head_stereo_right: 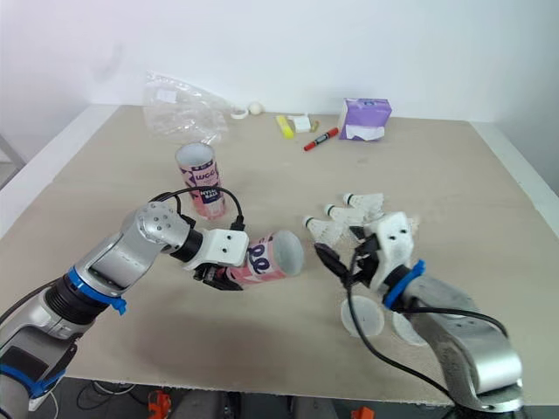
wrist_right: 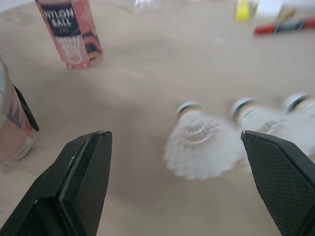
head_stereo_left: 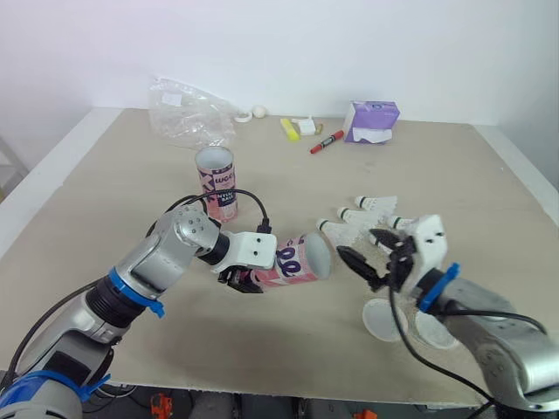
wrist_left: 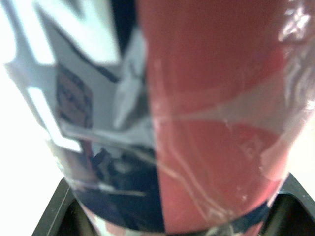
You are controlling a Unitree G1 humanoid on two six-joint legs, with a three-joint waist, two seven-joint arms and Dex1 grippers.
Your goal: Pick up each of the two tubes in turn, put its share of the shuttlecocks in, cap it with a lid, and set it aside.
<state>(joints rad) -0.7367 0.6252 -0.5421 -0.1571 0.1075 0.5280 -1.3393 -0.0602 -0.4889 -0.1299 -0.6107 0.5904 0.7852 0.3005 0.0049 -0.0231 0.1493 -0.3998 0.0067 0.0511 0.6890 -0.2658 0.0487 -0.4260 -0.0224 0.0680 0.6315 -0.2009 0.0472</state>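
Observation:
My left gripper (head_stereo_left: 247,278) is shut on a pink tube (head_stereo_left: 297,260), held on its side just above the table with its open mouth facing right; its printed wall (wrist_left: 197,123) shows up close in the left wrist view. A second pink tube (head_stereo_left: 217,182) stands upright behind it. Several white shuttlecocks (head_stereo_left: 336,232) lie right of the held tube's mouth. My right gripper (head_stereo_left: 367,262) is open and empty, just in front of the nearest shuttlecock (wrist_right: 197,142). Two white lids (head_stereo_left: 384,319) lie flat near the front edge under my right arm.
A crumpled clear plastic bag (head_stereo_left: 188,113) lies at the back left. A purple tissue box (head_stereo_left: 371,120), a red marker (head_stereo_left: 327,141) and a yellow item (head_stereo_left: 290,129) sit along the back. The table's front edge (head_stereo_left: 262,388) is close to both arms.

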